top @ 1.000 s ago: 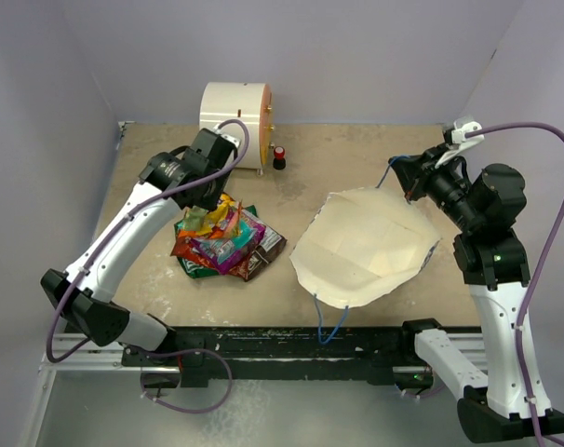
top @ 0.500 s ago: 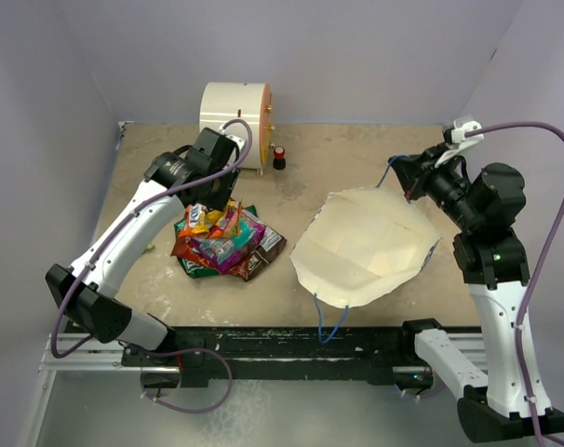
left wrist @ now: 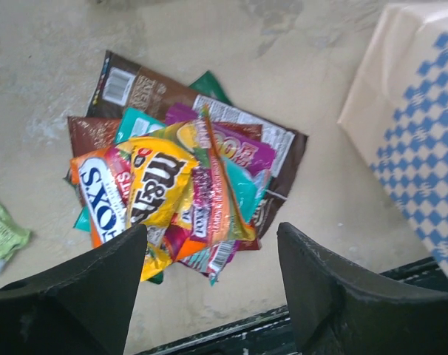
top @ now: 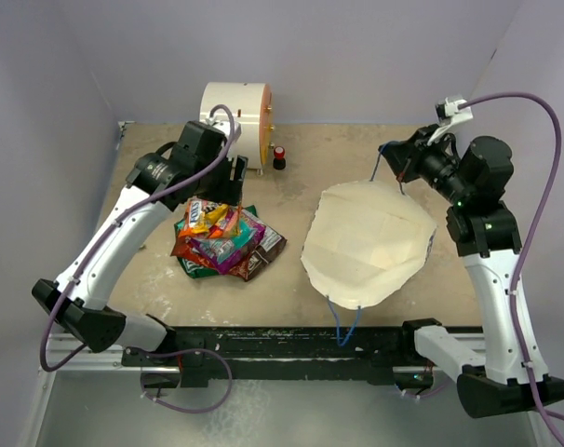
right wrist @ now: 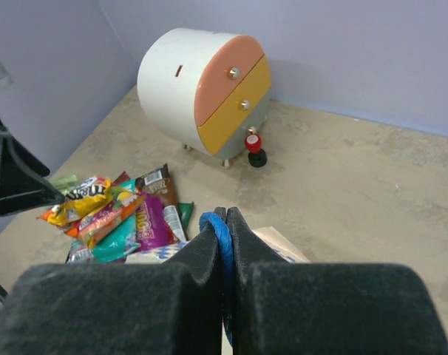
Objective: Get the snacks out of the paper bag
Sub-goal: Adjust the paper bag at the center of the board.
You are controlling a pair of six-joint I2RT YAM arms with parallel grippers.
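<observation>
Right wrist alone reveals right gripper (right wrist: 225, 244) pinching blue cord handle (right wrist: 222, 248); left gripper (left wrist: 209, 274) spread above snacks (left wrist: 180, 185); paper bag (top: 370, 242) since shifted rightward.

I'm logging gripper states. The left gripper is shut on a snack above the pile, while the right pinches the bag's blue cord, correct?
Not quite: the left wrist view shows the left gripper open and empty above the snacks. The right gripper does pinch the blue cord.

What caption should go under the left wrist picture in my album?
Open left gripper above a pile of snacks, with the paper bag at the right edge.
</observation>
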